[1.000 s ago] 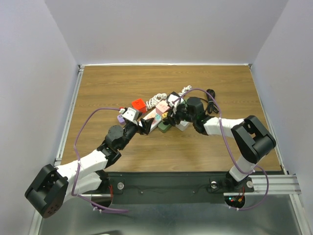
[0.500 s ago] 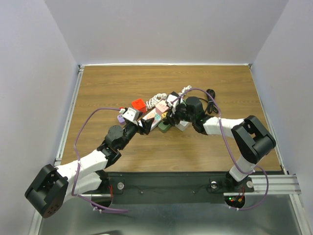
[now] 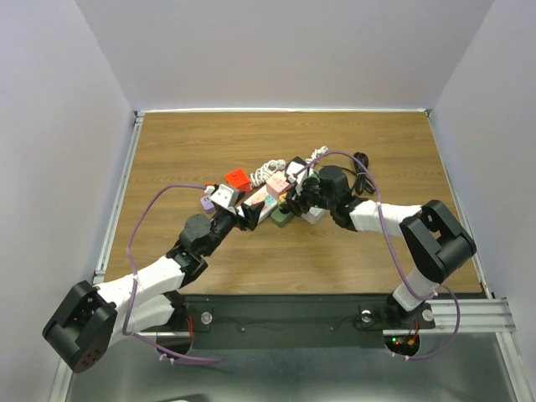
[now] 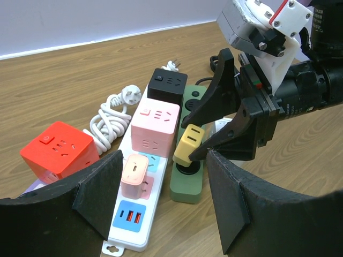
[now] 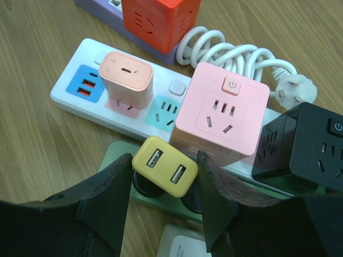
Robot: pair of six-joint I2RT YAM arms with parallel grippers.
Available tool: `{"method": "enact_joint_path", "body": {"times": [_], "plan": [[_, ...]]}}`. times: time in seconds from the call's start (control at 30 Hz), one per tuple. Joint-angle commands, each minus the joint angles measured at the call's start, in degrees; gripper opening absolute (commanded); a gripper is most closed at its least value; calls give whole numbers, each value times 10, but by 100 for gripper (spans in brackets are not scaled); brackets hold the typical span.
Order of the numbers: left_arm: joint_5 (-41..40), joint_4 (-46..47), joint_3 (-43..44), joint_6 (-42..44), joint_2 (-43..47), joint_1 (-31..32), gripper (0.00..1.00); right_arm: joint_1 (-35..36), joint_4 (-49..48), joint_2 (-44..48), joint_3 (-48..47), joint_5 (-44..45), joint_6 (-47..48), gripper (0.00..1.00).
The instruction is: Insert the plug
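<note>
Top external view: both arms reach in from the near edge of the tabletop [image 3: 209, 142] and meet at a cluster of power strips about mid-tabletop.
Left gripper [image 3: 247, 215]: fingers spread wide and holding nothing, it hovers over the near end of the white strip [image 5: 161, 80].
Right gripper [image 3: 295, 199]: clenched on the yellow plug [image 5: 165, 167], one finger on each side.
Yellow plug: tilted, just above a round black socket at the near end of the green strip [image 4: 186, 188]. Its prongs are hidden, so I cannot tell whether they have entered.
Neighbours: a peach charger [image 5: 127, 77] is already seated in the white strip, with a pink cube [image 5: 222, 115] and a black cube [image 5: 305, 144] farther along.
Far side: a red cube [image 4: 59, 150] and a coiled white cord [image 5: 236, 51] lie toward the far edge.
Step in hand: probably lining the plug up over the socket, so insertion is not yet finished.
Next move: level the plug, square the prongs to the slots and press straight down. The green strip may slide, so the free left gripper could brace it.
</note>
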State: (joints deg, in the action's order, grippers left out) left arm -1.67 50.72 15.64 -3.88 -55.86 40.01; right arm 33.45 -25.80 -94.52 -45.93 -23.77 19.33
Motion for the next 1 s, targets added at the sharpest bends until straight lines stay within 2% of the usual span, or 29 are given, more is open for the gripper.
{"method": "enact_joint_path", "body": {"times": [0.0,0.33,0.8,0.97], "plan": [[8,33,17,7,3,-5,74,2,-2,28,10,26,8,1],[13,35,19,8,-4,-4,74,1,-2,47,13,13,10,0],[31,32,19,10,-6,-5,74,2,-6,29,8,-65,25,0],[28,31,20,11,-4,-4,74,1,-2,15,1,-66,33,0]]}}
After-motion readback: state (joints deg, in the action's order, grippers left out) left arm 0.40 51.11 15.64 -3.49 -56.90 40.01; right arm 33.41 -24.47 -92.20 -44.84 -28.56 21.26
